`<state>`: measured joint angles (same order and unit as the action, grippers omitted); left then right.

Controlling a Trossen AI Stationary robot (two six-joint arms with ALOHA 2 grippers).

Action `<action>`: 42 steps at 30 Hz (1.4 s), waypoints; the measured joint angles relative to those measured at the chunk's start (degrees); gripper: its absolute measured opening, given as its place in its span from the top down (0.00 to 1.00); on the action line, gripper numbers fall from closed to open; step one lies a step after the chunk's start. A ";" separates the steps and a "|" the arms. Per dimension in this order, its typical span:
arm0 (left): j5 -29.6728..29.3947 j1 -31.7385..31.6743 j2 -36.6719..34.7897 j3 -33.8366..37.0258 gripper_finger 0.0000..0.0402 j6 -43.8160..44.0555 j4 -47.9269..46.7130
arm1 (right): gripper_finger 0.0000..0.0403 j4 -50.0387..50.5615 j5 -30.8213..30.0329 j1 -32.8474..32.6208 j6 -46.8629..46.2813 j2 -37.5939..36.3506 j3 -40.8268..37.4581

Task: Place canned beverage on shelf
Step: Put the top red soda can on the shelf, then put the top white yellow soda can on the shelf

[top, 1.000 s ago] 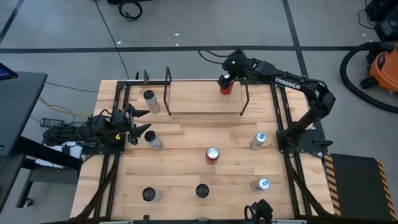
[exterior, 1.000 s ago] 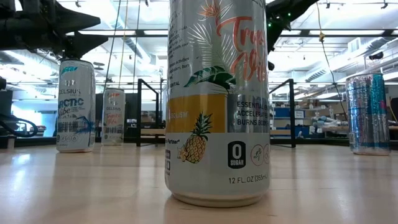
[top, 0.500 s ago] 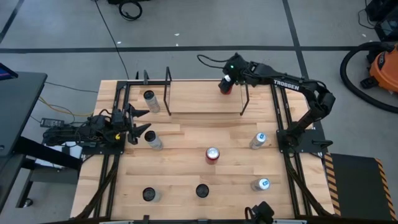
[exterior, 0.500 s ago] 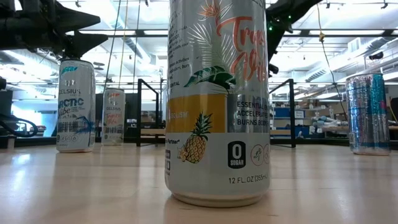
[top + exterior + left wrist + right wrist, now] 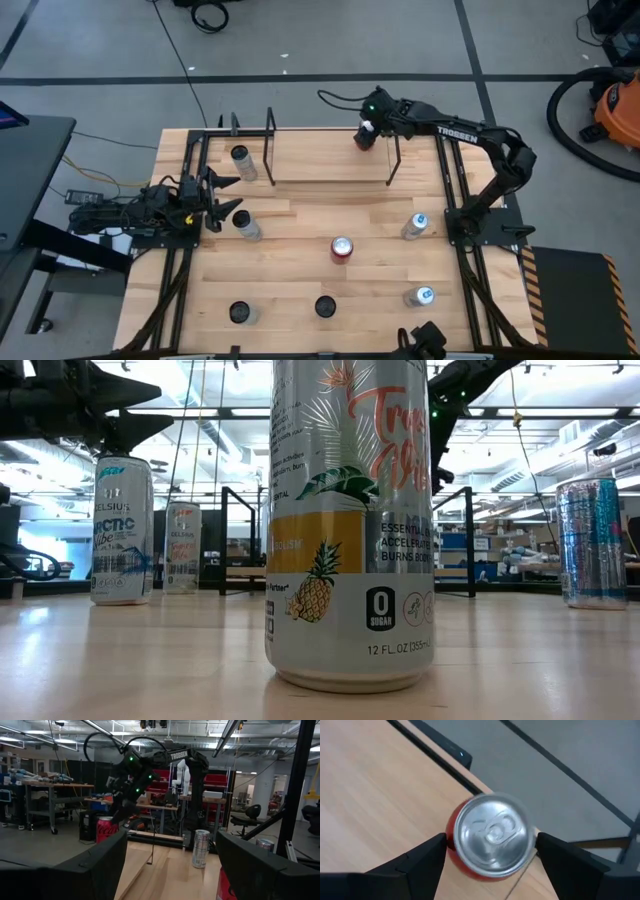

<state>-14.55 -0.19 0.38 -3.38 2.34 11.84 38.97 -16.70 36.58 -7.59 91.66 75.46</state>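
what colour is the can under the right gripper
Red, with a silver top; the can shows best in the right wrist view.

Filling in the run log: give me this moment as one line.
right gripper: open, above red can | red can: upright on shelf, right end | left gripper: open, waiting at table's left edge

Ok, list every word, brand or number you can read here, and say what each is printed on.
"TROSSEN": right arm, high view; also legible in the left wrist view.
"12 FL. OZ (355mL)", "0 SUGAR", "ESSENTIAL", "ACCELERATES", "BURNS BODY": pineapple can, low view.
"CELSIUS", "ARCTIC Vibe": blue-and-white can.
The pineapple can's script title is cut off; its fine print, the far can and the can at right are too blurred.
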 joint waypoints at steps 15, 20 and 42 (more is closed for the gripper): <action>0.01 -0.01 -0.01 0.00 0.24 -0.02 -0.03 | 0.21 2.35 -0.56 0.03 0.26 -0.22 -0.04; 0.01 0.00 0.00 0.00 0.24 -0.01 -0.03 | 0.21 2.65 -0.79 0.04 1.29 -0.22 0.22; -0.18 -0.02 -0.01 0.00 0.24 -0.82 0.06 | 0.21 5.32 11.12 -0.28 7.26 -10.02 6.14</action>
<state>-14.73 -0.21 0.37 -3.38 1.53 11.90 44.29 -5.58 36.29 -0.34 81.64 81.60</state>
